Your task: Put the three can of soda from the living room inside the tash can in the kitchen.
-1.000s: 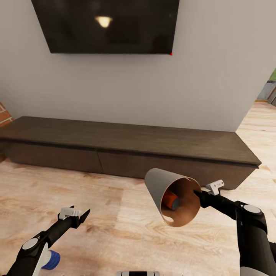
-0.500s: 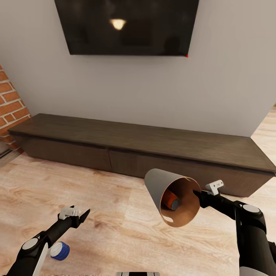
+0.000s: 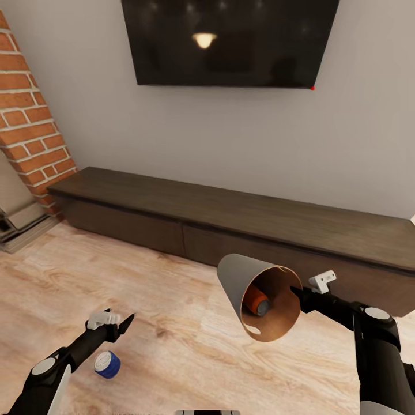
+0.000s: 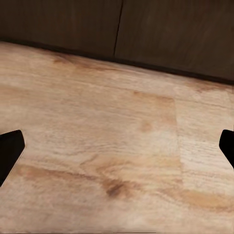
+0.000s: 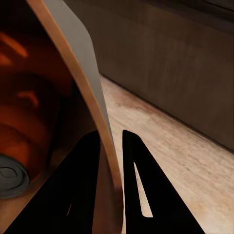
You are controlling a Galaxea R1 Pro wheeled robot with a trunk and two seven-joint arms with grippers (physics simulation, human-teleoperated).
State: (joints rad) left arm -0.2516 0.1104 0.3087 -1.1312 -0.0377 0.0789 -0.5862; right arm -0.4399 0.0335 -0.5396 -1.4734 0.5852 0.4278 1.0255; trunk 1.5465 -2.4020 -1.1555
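Right claw (image 3: pixel 297 292) clamped on rim of tash can (image 3: pixel 253 291), carried tilted on its side above the floor. One can of soda (image 3: pixel 256 301) lying inside. Left claw (image 3: pixel 115 323) spread wide, holding nothing, hovering over wood floor (image 3: pixel 173 300) near low cabinet (image 3: pixel 230 219). Blue-lidded thing (image 3: pixel 107 364) on floor just beside left arm, type unclear. Likely step: searching living room for remaining cans. Next: locate one, approach, keep bin steady.

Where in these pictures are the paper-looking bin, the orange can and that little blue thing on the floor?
tash can (image 3: pixel 233 282), head view, on its grey outer wall.
can of soda (image 3: pixel 254 300), head view, on its orange side.
blue object (image 3: pixel 108 365), head view, on its top face.
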